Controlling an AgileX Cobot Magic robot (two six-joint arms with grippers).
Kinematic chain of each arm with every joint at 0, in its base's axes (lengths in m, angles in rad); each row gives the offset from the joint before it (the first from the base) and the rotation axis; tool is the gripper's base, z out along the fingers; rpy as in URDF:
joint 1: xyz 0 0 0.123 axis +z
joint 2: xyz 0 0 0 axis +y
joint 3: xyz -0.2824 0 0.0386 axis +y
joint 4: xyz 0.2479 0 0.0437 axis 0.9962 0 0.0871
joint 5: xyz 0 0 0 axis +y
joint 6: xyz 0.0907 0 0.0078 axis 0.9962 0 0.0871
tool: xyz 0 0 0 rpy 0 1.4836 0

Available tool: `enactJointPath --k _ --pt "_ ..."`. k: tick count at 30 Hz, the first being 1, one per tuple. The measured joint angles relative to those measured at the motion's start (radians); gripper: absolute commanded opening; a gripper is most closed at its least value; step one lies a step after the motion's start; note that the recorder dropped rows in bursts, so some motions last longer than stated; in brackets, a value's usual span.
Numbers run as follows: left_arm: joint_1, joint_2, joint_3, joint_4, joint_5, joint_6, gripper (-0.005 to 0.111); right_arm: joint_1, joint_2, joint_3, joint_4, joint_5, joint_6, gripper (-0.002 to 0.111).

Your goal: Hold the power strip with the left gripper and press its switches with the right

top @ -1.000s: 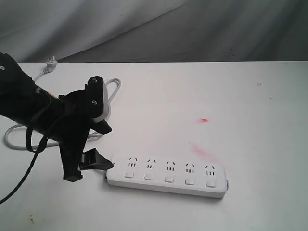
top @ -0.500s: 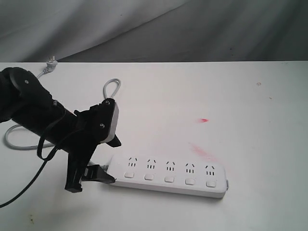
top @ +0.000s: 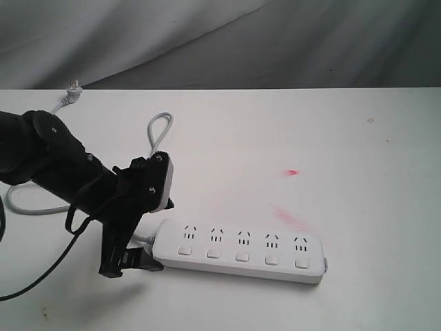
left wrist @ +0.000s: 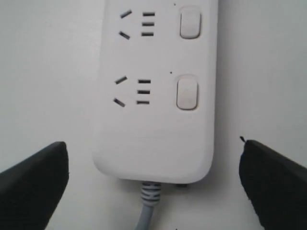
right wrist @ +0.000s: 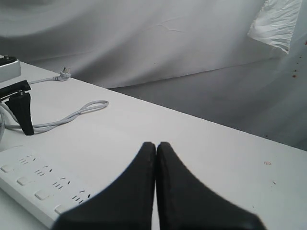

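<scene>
The white power strip [top: 241,249] lies flat near the table's front, with its switches [top: 242,256] in a row along the near side. My left gripper [top: 158,234] is open at the strip's cord end. In the left wrist view the black fingers [left wrist: 33,179] stand on either side of that end of the power strip [left wrist: 153,139], with a gap on each side and no contact. Two switches [left wrist: 187,92] show there. My right gripper [right wrist: 156,144] is shut and empty, above the table beside the power strip [right wrist: 33,184]. It is outside the exterior view.
The grey cord [top: 160,127] loops away behind the left arm to a plug [top: 72,89] at the table's far edge. Red smears [top: 292,172] mark the white table [top: 358,179]. Grey cloth hangs behind it.
My left gripper has dropped and swung in toward the strip's cord end, and its jaws have widened. The power strip has not moved.
</scene>
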Motion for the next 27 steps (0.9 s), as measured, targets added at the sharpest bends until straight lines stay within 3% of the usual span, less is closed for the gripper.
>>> enactJointPath --k 27 --pt "0.000 0.064 0.000 -0.063 -0.012 0.012 0.090 0.000 0.000 0.000 0.000 0.000 0.000 0.000"
